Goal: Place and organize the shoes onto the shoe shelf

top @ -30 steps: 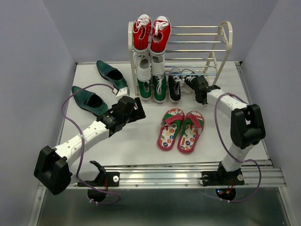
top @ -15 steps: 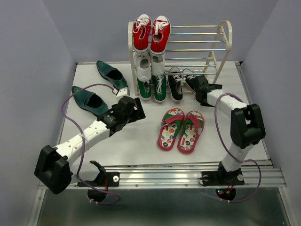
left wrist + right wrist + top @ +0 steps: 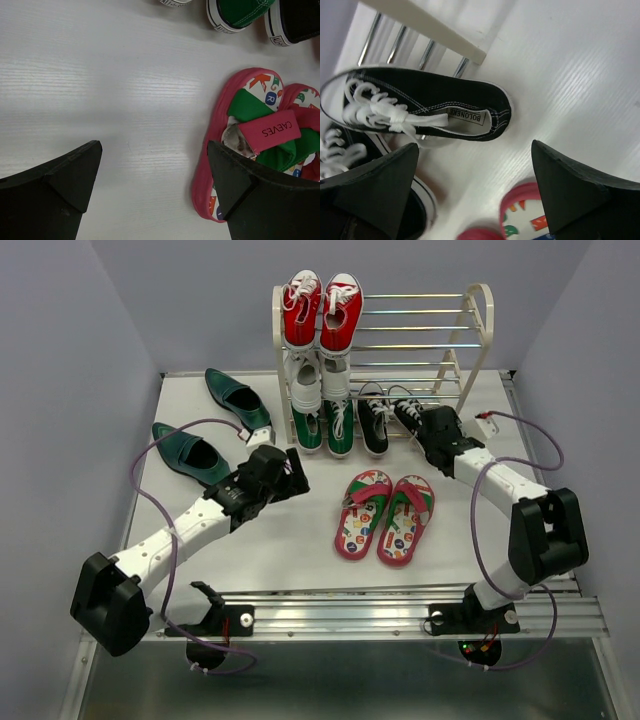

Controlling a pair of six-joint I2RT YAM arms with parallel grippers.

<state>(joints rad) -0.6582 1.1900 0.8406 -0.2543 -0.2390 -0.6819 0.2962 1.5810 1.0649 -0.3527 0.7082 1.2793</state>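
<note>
The cream shoe shelf stands at the back. Two black sneakers sit side by side at its foot, toes in among the bottom rods. My right gripper hovers open just behind the right one, holding nothing. The pink-edged flip-flops lie mid-table as a pair. My left gripper is open and empty to their left, one flip-flop beside its right finger. Two teal loafers lie on the table at the left.
Red sneakers fill the shelf's top left, white sneakers sit below them and green sneakers at the bottom. The right part of every tier shows bare rods. A purple cable loops beside the loafers.
My right gripper opened and let go of the right black sneaker, now at the shelf's foot. Its arm swung its elbow out to the right. The left arm barely moved.
</note>
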